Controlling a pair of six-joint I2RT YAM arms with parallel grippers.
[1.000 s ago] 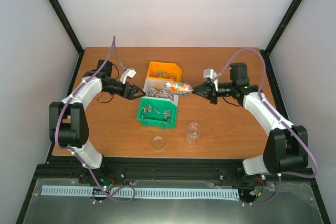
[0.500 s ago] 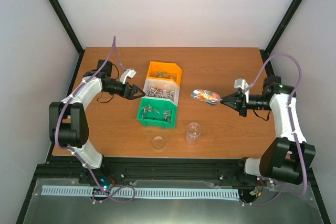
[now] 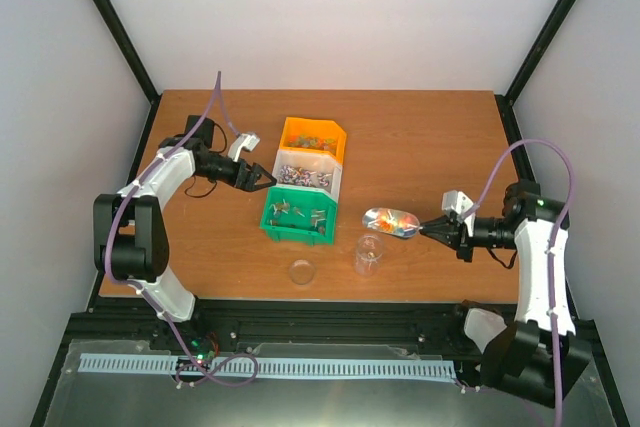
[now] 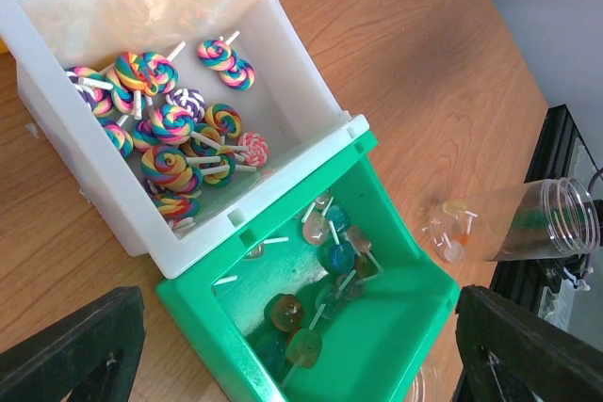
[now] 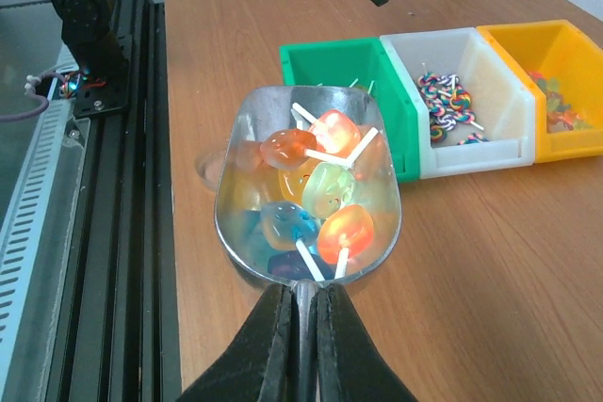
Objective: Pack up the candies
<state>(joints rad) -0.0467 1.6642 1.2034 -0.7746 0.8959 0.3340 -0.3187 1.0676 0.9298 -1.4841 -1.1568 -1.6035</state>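
Right gripper (image 3: 432, 228) pinches the scoop (image 3: 392, 220) of candies (image 5: 316, 190) just beside the jar (image 3: 369, 253); left gripper (image 3: 262, 179) stands spread wide, well apart from it.

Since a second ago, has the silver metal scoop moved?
Yes: the scoop moved away from the white plastic bin toward the near edge, beside the clear plastic jar.

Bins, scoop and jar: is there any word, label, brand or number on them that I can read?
None: no word, label, brand or number shows on the orange bin, white bin, green bin, scoop or jar in any view.
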